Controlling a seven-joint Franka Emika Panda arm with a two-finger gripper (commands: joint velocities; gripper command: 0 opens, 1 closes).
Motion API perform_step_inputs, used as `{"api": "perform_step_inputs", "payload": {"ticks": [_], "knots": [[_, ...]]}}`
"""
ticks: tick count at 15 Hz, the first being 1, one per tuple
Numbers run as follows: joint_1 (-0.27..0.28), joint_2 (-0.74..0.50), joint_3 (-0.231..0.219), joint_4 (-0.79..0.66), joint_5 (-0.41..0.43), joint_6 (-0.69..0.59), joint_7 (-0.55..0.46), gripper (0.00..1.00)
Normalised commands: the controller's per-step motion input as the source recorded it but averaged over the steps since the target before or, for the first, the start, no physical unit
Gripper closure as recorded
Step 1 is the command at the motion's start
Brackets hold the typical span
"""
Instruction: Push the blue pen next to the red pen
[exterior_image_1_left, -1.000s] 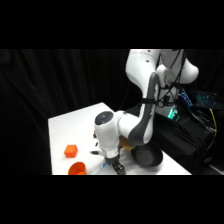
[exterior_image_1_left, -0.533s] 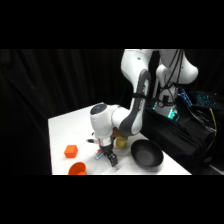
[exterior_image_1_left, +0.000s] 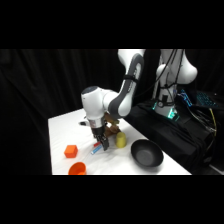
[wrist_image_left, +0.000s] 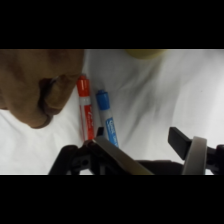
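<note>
Slim blue-and-white pen (wrist_image_left: 106, 117) lies just beside slim red-and-white pen (wrist_image_left: 86, 112) on white bench (wrist_image_left: 150, 100); pincer (wrist_image_left: 145, 152) released; black bowl (exterior_image_1_left: 146, 152) holds nothing.

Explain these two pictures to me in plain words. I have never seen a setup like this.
The white machine is a robot arm; its gripper reaches down onto a white table. The side view comes from a fixed camera beside the table. The wrist view comes from a camera on the arm, looking past the fingers, which stand apart and hold nothing. In it a red pen and a blue pen lie side by side, close together, beside a brown object. The side view also shows an orange block, an orange cup, a yellow cup and a black bowl.
</note>
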Motion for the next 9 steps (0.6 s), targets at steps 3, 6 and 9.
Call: {"api": "perform_step_inputs", "payload": {"ticks": [3, 6, 9], "knots": [[0.0, -0.58, 0.031, -0.01, 0.082, -0.81, -0.28, 0.0], [0.057, -0.36, -0.047, 0.22, 0.061, -0.8, -0.21, 0.0], [0.073, -0.11, -0.105, 0.37, 0.014, -0.56, -0.15, 0.0]]}}
